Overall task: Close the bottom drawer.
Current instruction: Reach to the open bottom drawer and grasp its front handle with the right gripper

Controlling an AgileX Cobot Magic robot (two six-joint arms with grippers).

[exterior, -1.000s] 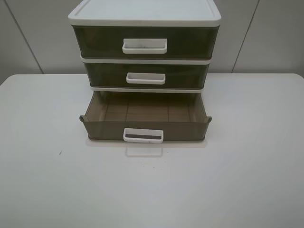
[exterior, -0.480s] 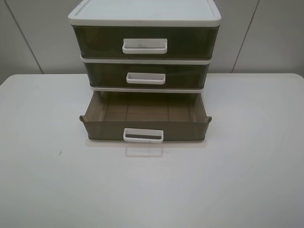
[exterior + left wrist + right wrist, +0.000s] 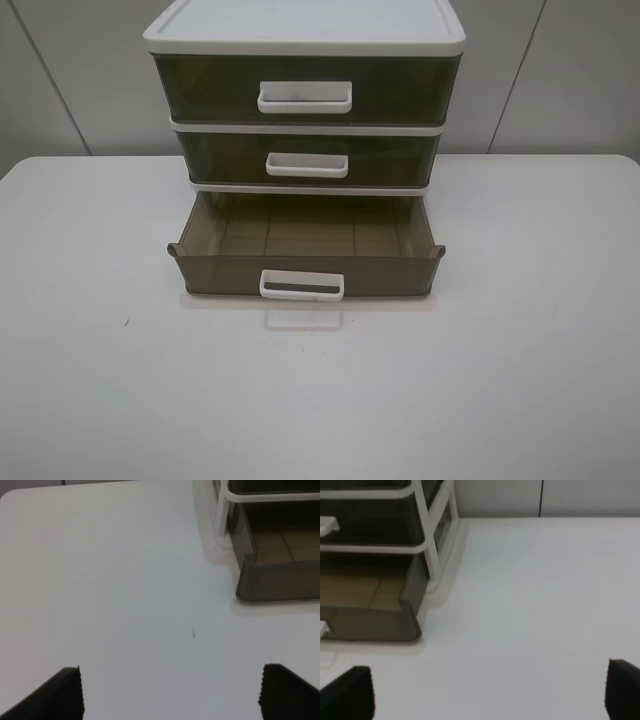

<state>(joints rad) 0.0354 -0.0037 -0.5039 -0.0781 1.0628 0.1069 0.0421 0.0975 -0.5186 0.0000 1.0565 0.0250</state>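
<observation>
White table [image 3: 520, 360] before pale panelled wall [image 3: 70, 80], bottom drawer [image 3: 305, 245] open

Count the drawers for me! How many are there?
3. The top drawer is shut, the middle drawer right under it is shut, and the bottom drawer is pulled open. None looks hidden.
</observation>
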